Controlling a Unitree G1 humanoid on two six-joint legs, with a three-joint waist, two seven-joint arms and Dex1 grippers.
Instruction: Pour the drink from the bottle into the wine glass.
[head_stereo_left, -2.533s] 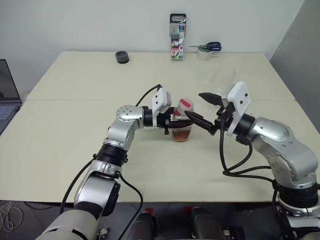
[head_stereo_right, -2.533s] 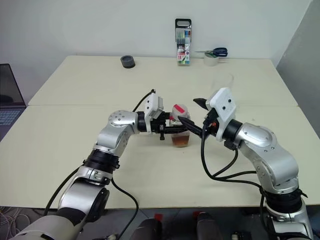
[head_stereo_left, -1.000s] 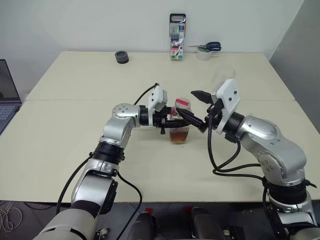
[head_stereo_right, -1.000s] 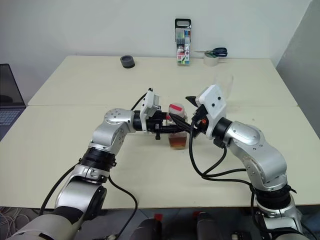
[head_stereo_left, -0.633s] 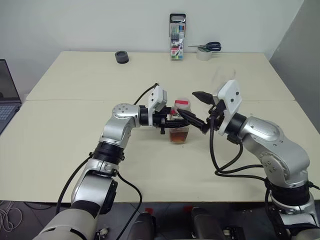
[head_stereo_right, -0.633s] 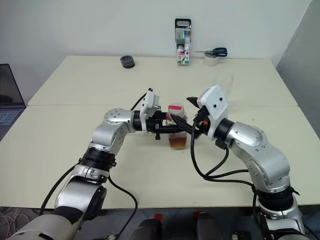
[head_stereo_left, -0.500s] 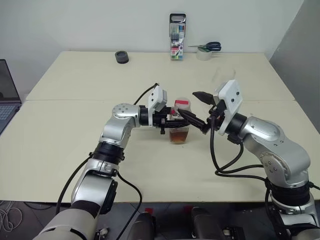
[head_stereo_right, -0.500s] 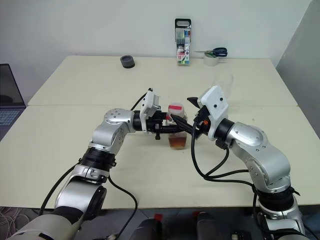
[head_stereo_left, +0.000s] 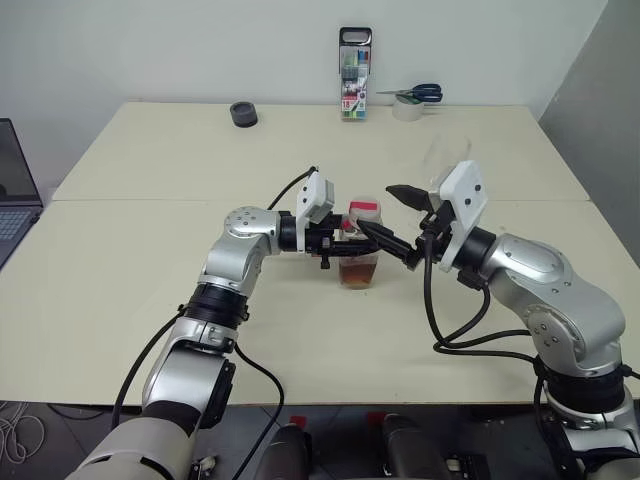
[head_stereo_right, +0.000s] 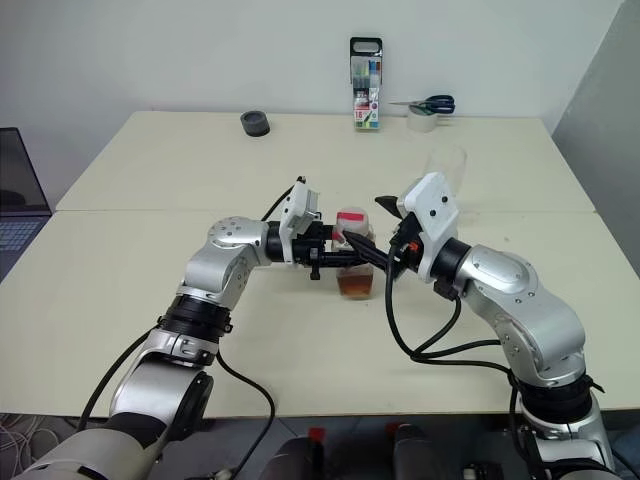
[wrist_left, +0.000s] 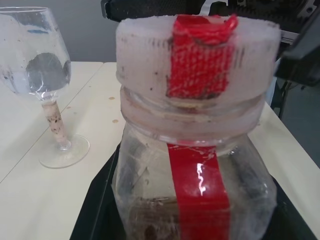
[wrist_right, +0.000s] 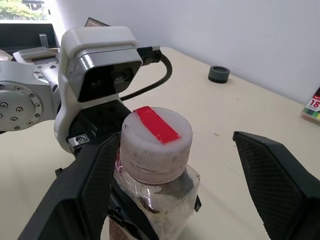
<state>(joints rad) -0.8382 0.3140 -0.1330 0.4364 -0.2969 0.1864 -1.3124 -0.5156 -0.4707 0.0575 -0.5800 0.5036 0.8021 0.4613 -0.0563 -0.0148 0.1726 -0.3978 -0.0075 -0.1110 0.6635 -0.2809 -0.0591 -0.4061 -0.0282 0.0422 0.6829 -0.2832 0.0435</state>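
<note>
Item count, as visible:

- Bottle (head_stereo_left: 360, 245): one, centre of the frame, carrying one cap (wrist_right: 156, 135) and holding the drink (head_stereo_left: 360, 273).
- Wine glass (wrist_left: 42, 85): one, right of centre in the head views.
- Pincers: two, a left pincer (head_stereo_left: 345, 243) and a right pincer (head_stereo_left: 392, 217).
- Marker case (head_stereo_left: 355, 75): one, upper centre.
- Scissors (head_stereo_left: 415, 94): one pair, upper right, lying on one tape roll (head_stereo_left: 407, 108).
- Dark round object (head_stereo_left: 243, 114): one, upper left of centre.
- Laptop (head_stereo_left: 14, 190): one, at the left edge.
- Tabletop (head_stereo_left: 150, 200): two joined panels.
</note>
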